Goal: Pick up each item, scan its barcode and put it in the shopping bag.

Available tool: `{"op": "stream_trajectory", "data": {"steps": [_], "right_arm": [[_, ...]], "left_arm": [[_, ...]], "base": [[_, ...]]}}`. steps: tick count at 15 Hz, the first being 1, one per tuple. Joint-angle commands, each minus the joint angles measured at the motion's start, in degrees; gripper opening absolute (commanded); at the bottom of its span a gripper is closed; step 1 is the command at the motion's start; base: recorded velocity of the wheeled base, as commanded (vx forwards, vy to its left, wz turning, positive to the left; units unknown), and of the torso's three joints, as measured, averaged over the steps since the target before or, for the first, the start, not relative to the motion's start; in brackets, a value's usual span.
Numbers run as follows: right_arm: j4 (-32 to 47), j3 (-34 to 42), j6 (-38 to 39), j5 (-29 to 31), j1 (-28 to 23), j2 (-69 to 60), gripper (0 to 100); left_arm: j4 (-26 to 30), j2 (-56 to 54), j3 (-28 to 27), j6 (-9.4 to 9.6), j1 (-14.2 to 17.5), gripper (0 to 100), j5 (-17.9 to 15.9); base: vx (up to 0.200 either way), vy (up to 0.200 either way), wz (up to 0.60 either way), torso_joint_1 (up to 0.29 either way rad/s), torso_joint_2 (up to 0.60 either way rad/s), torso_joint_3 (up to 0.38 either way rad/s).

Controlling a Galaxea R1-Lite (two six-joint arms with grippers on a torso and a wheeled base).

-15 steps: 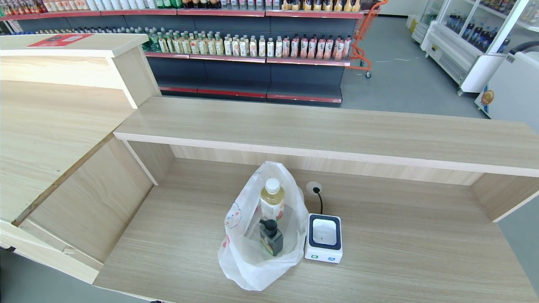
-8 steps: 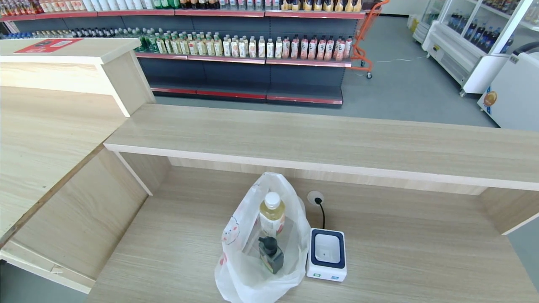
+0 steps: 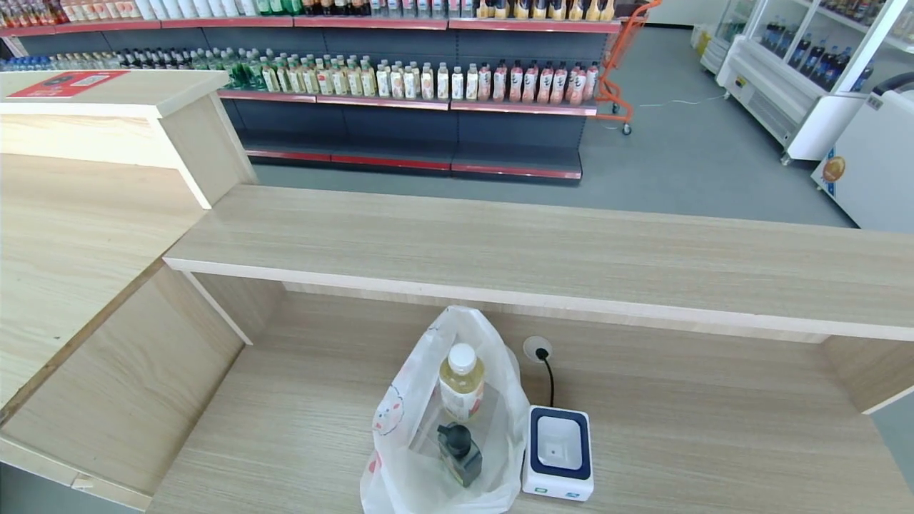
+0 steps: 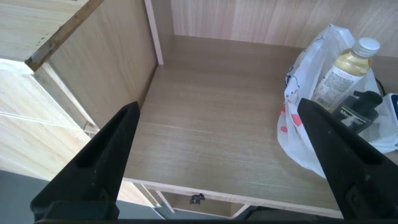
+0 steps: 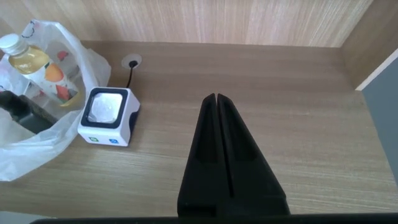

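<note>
A white plastic shopping bag [image 3: 400, 442] stands open on the lower wooden counter. Inside it are an upright bottle of yellow drink with a white cap [image 3: 461, 382] and a dark pump bottle [image 3: 459, 455]. A white barcode scanner with a dark-framed window [image 3: 559, 453] sits right beside the bag. My left gripper [image 4: 217, 106] hangs open above the counter's front edge, with the bag [image 4: 298, 124] and the yellow bottle [image 4: 342, 71] off to one side. My right gripper [image 5: 215, 96] is shut and holds nothing, over bare counter beside the scanner [image 5: 107, 115] and bag [image 5: 37, 143].
A raised ledge [image 3: 543, 250] runs along the back of the counter, and a wooden side wall [image 3: 136, 385] closes its left end. The scanner's black cable runs into a round grommet [image 3: 537, 348]. Store shelves of bottles [image 3: 428, 78] stand beyond the aisle.
The whole head picture has shifted, so the camera has moved. The bag, both bottles and the scanner keep their places relative to one another.
</note>
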State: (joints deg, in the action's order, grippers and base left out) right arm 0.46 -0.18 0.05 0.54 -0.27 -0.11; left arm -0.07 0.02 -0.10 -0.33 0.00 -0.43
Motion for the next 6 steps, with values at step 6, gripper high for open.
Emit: {"op": "stream_trajectory", "data": {"steps": [6], "right_arm": [[-0.02, 0.09, -0.14, -0.01, 0.00, 0.11, 0]], "left_arm": [[-0.01, -0.02, 0.01, -0.02, 0.00, 100, -0.01]], "base": [[0.000, 0.000, 0.00, 0.000, 0.00, 0.000]]}}
